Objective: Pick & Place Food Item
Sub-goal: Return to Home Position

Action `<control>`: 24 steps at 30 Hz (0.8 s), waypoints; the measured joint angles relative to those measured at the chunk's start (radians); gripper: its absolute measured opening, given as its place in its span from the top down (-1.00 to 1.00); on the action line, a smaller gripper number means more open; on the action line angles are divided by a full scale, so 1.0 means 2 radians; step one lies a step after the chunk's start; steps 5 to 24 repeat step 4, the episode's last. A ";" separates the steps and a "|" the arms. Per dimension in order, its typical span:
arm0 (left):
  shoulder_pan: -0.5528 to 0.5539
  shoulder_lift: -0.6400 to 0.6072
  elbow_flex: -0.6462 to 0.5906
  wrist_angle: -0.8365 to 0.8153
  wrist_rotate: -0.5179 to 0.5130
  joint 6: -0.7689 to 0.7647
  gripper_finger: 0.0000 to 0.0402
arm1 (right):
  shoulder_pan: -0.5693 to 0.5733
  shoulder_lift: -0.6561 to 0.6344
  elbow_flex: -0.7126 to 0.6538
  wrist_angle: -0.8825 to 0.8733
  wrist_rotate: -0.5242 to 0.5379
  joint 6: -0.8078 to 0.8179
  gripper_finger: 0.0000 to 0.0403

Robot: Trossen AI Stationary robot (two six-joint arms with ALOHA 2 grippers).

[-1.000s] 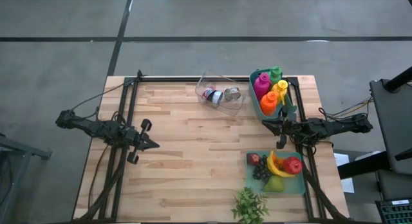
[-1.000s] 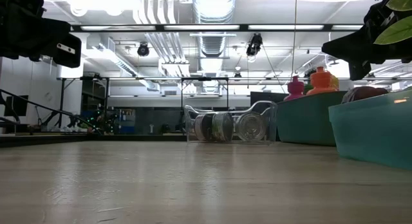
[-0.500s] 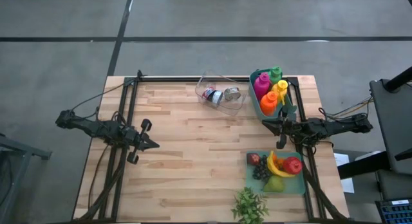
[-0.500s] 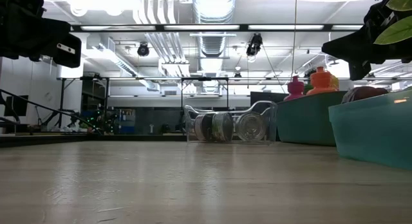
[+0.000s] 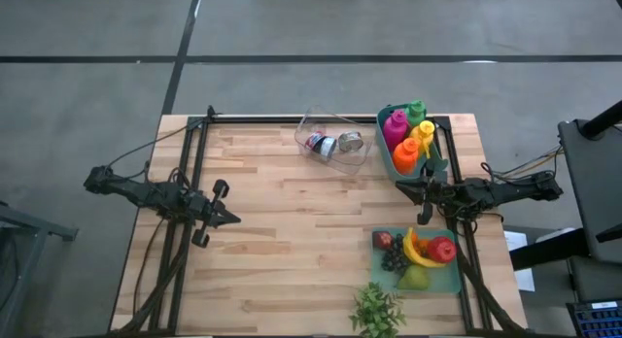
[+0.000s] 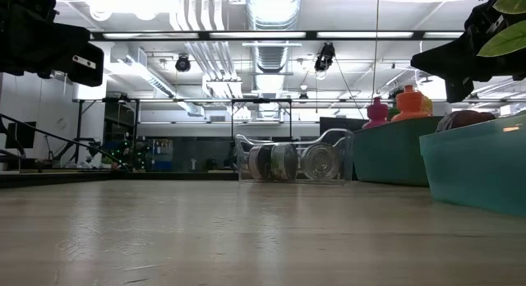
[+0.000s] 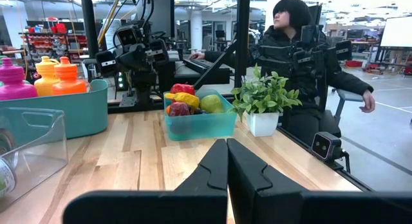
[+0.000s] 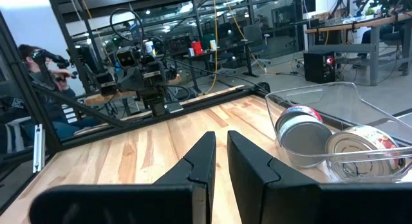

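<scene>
The food sits in a teal tray (image 5: 419, 261) at the near right: a banana (image 5: 415, 249), a red apple (image 5: 442, 248), dark grapes and a green fruit. In the left wrist view it shows as a fruit tray (image 7: 200, 123). My left gripper (image 5: 234, 219) hovers over the table's left side, shut, pointing level toward the right. My right gripper (image 5: 398, 187) hovers at the right, between the bottle bin and the fruit tray, pointing level toward the left. Its fingers (image 8: 221, 139) are shut but for a thin slit, with nothing between them.
A clear bin (image 5: 334, 141) with two cans lies at the far middle. A teal bin (image 5: 409, 144) of coloured bottles stands at the far right. A small potted plant (image 5: 377, 310) stands at the near edge. A person (image 7: 300, 55) sits beyond the table's right side. Bare wood spans the middle.
</scene>
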 joint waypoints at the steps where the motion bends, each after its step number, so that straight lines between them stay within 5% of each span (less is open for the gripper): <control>1: 0.000 0.000 0.000 0.000 0.000 0.000 1.00 | 0.000 0.000 0.000 0.000 0.000 0.000 0.81; 24: 0.000 0.000 0.000 0.000 0.000 0.000 1.00 | 0.000 0.000 0.000 0.000 0.000 0.000 0.81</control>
